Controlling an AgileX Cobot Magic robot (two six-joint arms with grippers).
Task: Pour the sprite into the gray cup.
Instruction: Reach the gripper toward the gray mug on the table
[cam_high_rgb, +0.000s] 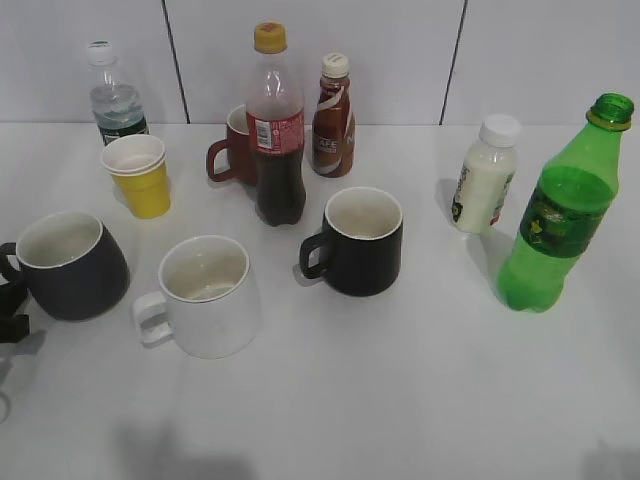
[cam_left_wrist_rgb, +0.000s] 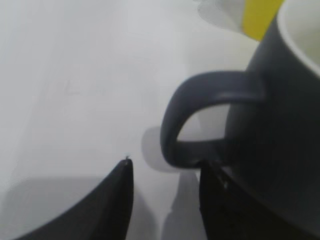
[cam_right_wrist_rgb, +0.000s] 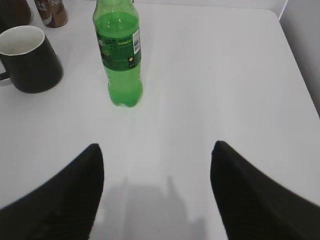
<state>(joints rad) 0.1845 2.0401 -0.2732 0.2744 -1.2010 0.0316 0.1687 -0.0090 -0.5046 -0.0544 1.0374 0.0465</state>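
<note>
The sprite (cam_high_rgb: 560, 215), a tall green bottle with a green cap, stands upright at the right of the table; it also shows in the right wrist view (cam_right_wrist_rgb: 120, 55). The gray cup (cam_high_rgb: 70, 265) sits at the far left, upright, cream inside. My left gripper (cam_high_rgb: 10, 300) is at the left edge, right by the cup's handle. In the left wrist view the gripper (cam_left_wrist_rgb: 165, 167) is open, with the cup's loop handle (cam_left_wrist_rgb: 200, 95) just ahead of the gap. My right gripper (cam_right_wrist_rgb: 156, 147) is open and empty, some way short of the sprite, and out of the exterior view.
Near the gray cup stand a white mug (cam_high_rgb: 205, 295) and a yellow paper cup (cam_high_rgb: 140, 175). A black mug (cam_high_rgb: 360, 240), cola bottle (cam_high_rgb: 277, 130), coffee bottle (cam_high_rgb: 333, 105), red mug (cam_high_rgb: 235, 150), water bottle (cam_high_rgb: 115, 100) and milk bottle (cam_high_rgb: 485, 175) stand behind. The table's right edge (cam_right_wrist_rgb: 300, 65) is well away from the sprite.
</note>
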